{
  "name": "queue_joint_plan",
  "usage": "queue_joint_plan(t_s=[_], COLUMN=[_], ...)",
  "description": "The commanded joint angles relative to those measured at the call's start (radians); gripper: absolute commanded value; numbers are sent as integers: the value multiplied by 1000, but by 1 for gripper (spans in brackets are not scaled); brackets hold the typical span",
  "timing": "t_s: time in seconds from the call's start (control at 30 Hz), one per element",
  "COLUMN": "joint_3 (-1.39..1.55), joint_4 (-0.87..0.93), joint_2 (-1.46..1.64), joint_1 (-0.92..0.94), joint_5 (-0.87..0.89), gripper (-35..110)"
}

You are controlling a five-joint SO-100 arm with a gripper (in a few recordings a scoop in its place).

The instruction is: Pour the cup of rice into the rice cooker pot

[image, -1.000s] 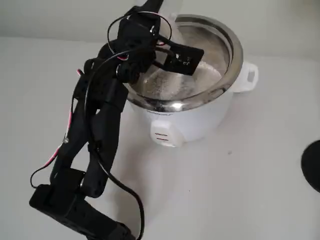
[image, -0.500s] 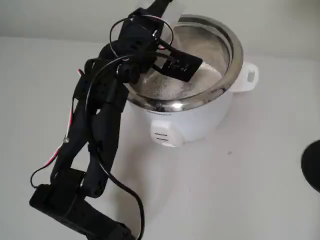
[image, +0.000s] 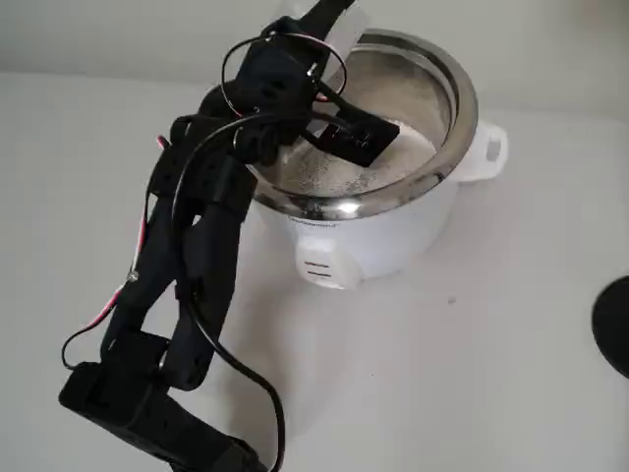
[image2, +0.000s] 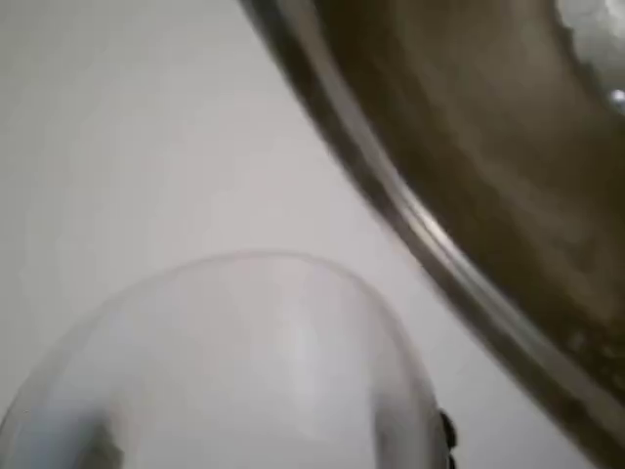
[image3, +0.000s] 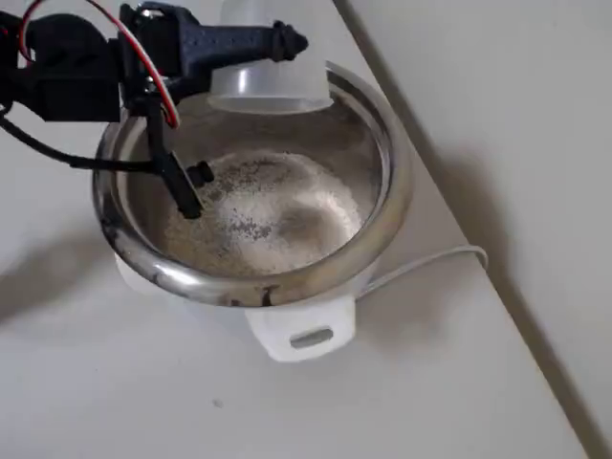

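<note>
The large round shiny stainless-steel rice cooker pot sits in its white cooker body on the pale tabletop. Cream-white rice grains lie heaped inside the pot. The black end effector is clamped on the small translucent plastic cup, held above the pot's far rim in the overhead view.
</note>
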Motion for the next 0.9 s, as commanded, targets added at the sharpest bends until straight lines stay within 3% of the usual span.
queue_joint_plan(t_s=[0.0, 0.17, 0.33, 0.6, 0.77, 0.87], joint_3=[-101, -123, -126, -118, -101, 31], joint_4=[-2, -14, -21, 29, 71, -44], joint_2=[38, 40, 49, 78, 78, 132], joint_1=[2, -2, -60, -304, -422, -479], joint_5=[-112, -359, -750, -1344, -1554, -1720], gripper=[10, 10, 9, 9, 10, 10])
